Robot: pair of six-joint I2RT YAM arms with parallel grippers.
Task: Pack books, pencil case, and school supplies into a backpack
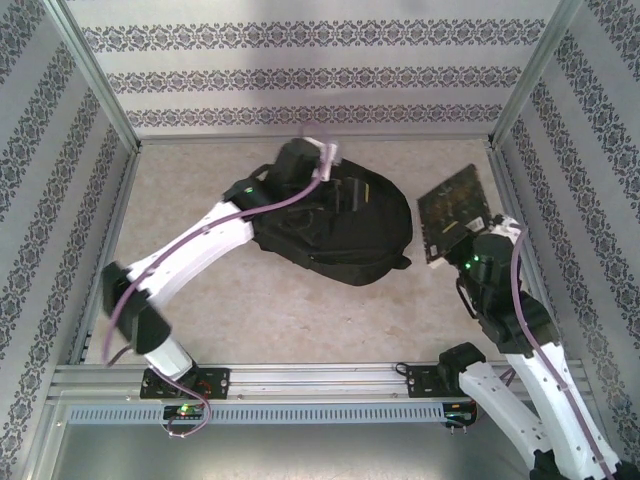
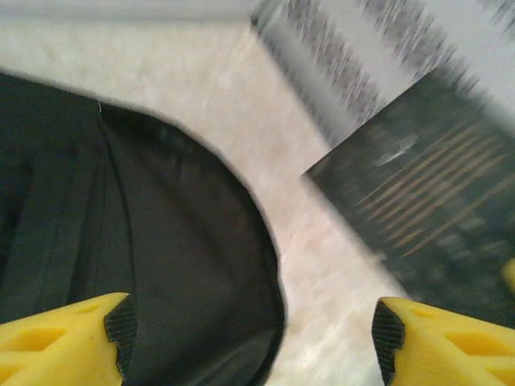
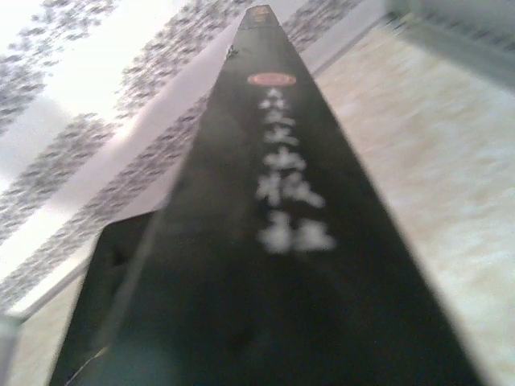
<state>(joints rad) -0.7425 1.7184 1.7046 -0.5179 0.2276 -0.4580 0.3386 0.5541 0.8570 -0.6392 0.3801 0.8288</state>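
The glossy spine of a black paperback book (image 3: 282,241) lies closest to the right wrist camera. It carries blurred white characters and a small red oval near its far end. It stretches away from the lens above the pale speckled counter (image 3: 459,161).

From above, the right hand (image 1: 466,243) is clamped on the lower edge of this book. It holds the book clear of the counter with the dark cover tilted up, near the right wall.

A large soft black fabric backpack (image 1: 340,225) lies flat near the middle of the counter. It is to the left of the book and apart from it, with its rounded end pointing right.

The left hand (image 1: 322,158) hovers over the far upper edge of the backpack. In the left wrist view its yellow fingers (image 2: 64,346) stand wide apart with nothing between them. Below them are the black fabric and a strip of bare counter. Further right in that view, the book's dark cover shows faint gold lines, blurred.

Grey-and-white patterned wall panels (image 1: 300,70) enclose the counter on three sides.
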